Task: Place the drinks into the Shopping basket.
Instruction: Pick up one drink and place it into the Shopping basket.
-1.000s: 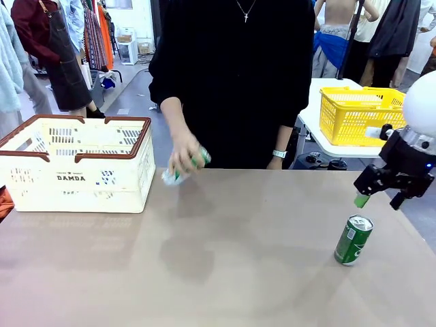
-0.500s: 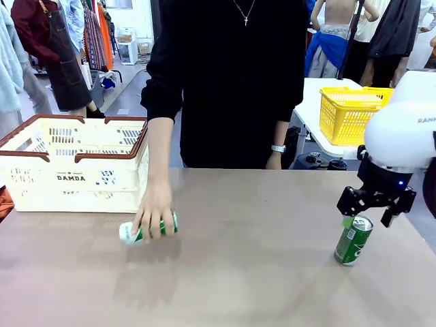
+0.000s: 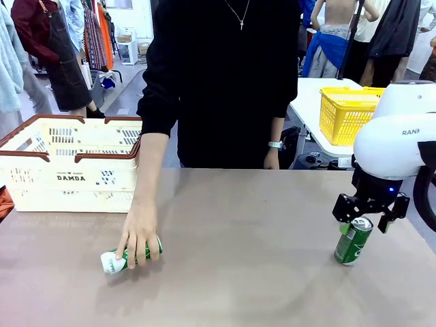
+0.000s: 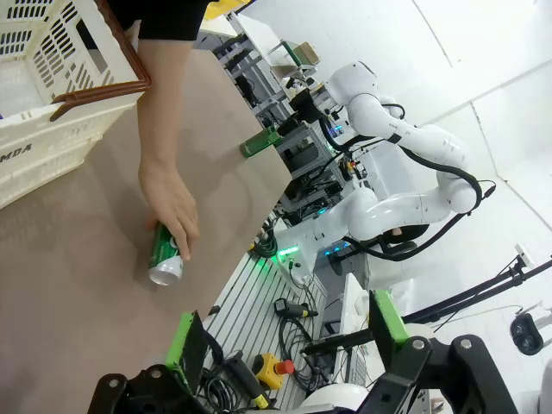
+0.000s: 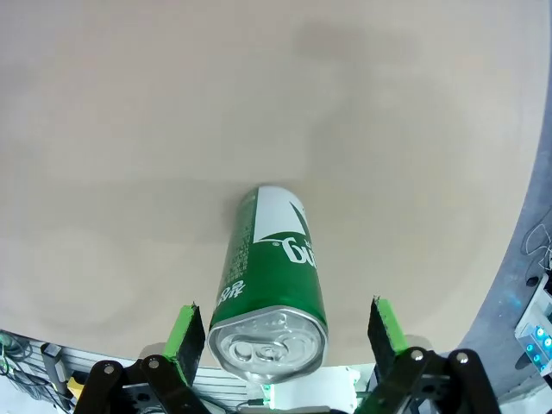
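Now you are holding your right gripper [image 3: 366, 216] wide open just above the green can [image 3: 353, 242], which is standing upright under it.

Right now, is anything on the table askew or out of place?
A green can lies on its side under the person's hand, near the basket. The other can stands under the open right gripper.
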Available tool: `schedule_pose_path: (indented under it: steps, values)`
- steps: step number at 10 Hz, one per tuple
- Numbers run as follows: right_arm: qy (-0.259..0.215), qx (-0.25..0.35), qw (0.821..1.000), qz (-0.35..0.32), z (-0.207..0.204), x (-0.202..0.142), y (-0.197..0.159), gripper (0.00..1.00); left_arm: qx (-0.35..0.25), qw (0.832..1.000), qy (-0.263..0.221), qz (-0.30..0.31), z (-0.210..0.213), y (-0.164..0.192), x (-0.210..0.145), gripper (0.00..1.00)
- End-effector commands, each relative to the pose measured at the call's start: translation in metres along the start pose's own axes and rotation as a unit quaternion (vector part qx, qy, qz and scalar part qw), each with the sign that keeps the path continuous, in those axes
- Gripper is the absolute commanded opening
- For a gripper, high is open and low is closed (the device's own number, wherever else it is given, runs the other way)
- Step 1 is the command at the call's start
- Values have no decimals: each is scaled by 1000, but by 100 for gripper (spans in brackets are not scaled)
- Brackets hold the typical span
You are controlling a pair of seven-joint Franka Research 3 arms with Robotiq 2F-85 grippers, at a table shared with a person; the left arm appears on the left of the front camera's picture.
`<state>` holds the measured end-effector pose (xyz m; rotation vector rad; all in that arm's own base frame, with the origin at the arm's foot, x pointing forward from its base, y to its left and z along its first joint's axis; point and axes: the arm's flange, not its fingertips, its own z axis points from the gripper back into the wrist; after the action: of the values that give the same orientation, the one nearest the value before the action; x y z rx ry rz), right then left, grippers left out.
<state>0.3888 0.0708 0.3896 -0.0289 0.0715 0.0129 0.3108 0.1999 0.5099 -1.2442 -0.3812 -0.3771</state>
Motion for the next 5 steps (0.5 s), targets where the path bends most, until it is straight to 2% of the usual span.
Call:
schedule_pose_path:
  steps: [1, 2, 3, 4, 5]
  values:
    - [-10, -11, 1000, -14, -1, 3, 6, 100, 4, 1000, -1, -2, -1, -1, -2, 100]
    - [-10, -8, 1000, -15, -2, 3, 6, 100, 4, 1000, -1, -2, -1, -1, -2, 100]
    - [-15, -12, 1000, -14, -2, 4, 8, 40, 4, 1000, -1, -2, -1, -1, -2, 100]
    - [-17, -12, 1000, -13, -2, 5, 9, 0, 4, 1000, -1, -2, -1, -1, -2, 100]
    - [-22, -15, 1000, -12, -2, 4, 9, 0, 4, 1000, -1, -2, -1, -1, -2, 100]
